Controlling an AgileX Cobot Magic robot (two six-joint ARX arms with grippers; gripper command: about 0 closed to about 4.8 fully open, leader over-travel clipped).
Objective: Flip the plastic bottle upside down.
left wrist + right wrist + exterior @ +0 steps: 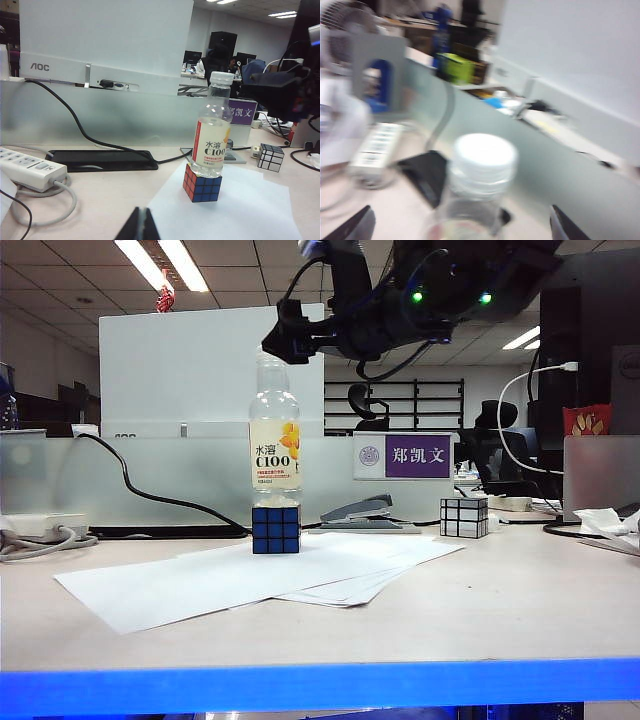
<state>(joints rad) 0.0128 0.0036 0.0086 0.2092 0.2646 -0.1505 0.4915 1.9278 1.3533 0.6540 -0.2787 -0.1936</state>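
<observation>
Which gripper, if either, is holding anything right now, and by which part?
Neither. The right gripper is open above the plastic bottle, fingers apart on both sides of its cap. The left gripper is shut, empty.

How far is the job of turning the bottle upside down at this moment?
Nothing is done yet: the plastic bottle stands upright, cap up, on the colored cube. In hand: the right gripper is at the bottle's neck with jaws open on either side, not gripping. The left gripper is shut, away from the bottle. Left to do: grip, lift, flip and set down.
</observation>
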